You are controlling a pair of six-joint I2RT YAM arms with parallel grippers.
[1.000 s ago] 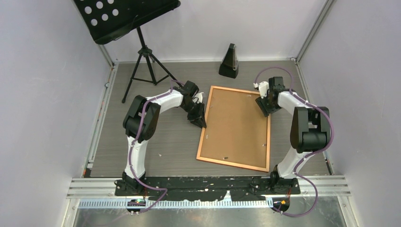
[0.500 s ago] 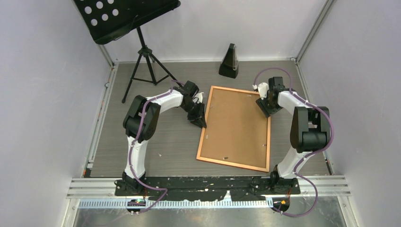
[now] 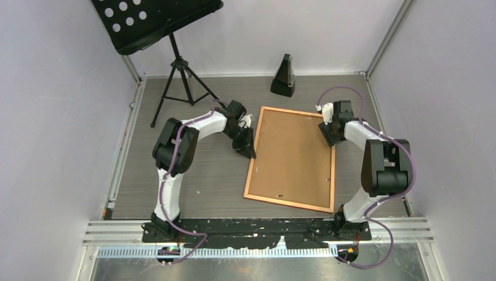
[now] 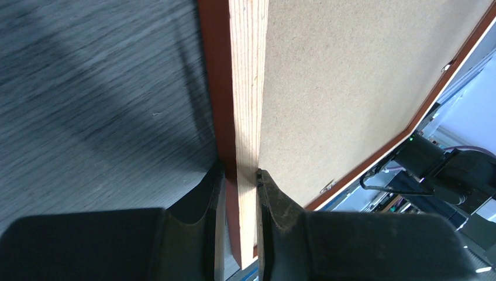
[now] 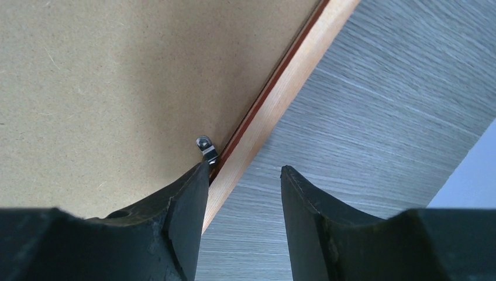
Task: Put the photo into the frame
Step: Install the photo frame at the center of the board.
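Observation:
The frame (image 3: 254, 158) lies face down on the table, its copper-orange rim around a brown backing board (image 3: 292, 155). My left gripper (image 3: 248, 150) is shut on the frame's left rail (image 4: 245, 105), one finger on each side of it. My right gripper (image 3: 327, 133) is open over the frame's right rail (image 5: 275, 111). Its left finger (image 5: 187, 205) rests on the backing board beside a small metal clip (image 5: 206, 146); its right finger (image 5: 304, 205) hangs over the bare table. The photo is out of view.
A black music stand on a tripod (image 3: 175, 64) is at the back left. A black metronome (image 3: 283, 76) stands behind the frame. Grey walls close in on the left, the right and the back.
My right gripper has shifted slightly toward the front right along the frame's right rail. The left gripper and the frame have not moved.

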